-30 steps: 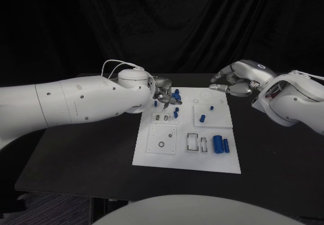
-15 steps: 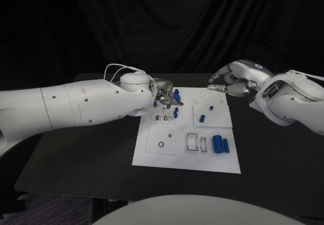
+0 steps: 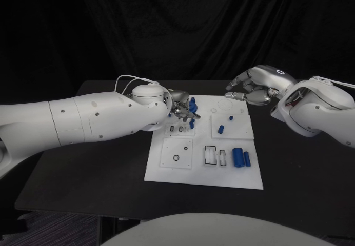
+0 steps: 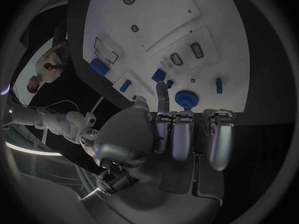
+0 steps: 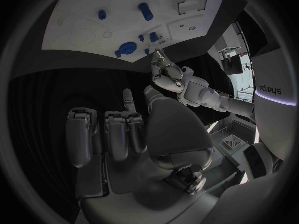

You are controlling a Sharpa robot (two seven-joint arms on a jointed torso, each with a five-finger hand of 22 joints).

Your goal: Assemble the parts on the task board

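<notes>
Left hand [image 3: 180,108] sits over the far left corner of the task board [image 3: 207,177] in the head view, at about eleven o'clock from the board's middle, its fingers down among a cluster of blue parts [image 3: 192,106]; whether it pinches one I cannot tell. Right hand [image 3: 255,87] hangs at one o'clock, above the board's far right corner, fingers curled in with nothing in them. Two blue cylinders [image 3: 242,157] lie side by side near the board's right edge, at about four o'clock.

From the left wrist, the left hand [image 4: 168,139] shows its fingers bent, fingertips [image 4: 162,90] close to a round blue part [image 4: 186,98] on the board [image 4: 187,20]; contact is hard to make out.

From the right wrist, the right hand [image 5: 124,134] is clenched and holds nothing, well apart from the board [image 5: 87,15], where a round blue part [image 5: 127,48] lies beside the left hand [image 5: 163,69].
</notes>
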